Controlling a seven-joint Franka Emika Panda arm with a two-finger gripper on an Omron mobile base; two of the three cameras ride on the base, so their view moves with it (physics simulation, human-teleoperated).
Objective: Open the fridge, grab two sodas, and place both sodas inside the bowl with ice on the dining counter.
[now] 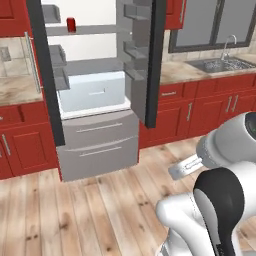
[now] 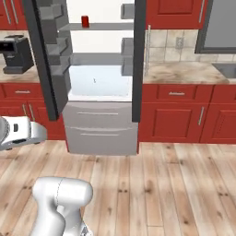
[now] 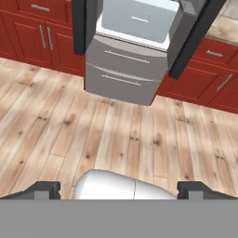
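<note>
The fridge (image 1: 97,145) (image 2: 101,129) (image 3: 125,69) stands ahead with both upper doors swung wide and both bottom drawers closed. One red soda (image 1: 71,24) (image 2: 85,21) stands upright on an upper grey shelf inside; I see a single can. My gripper (image 3: 121,189) hangs low over the wooden floor, well short of the fridge, open with its fingertips (image 3: 46,188) far apart and nothing between them. The bowl and the dining counter are out of view.
The dark edges of the open doors (image 1: 152,60) (image 1: 45,70) jut out toward me. Red cabinets flank the fridge under marbled wall countertops. A sink (image 1: 220,64) lies at the right, a black coffee machine (image 2: 16,54) at the left. Wooden floor (image 3: 116,135) stretches between me and the fridge.
</note>
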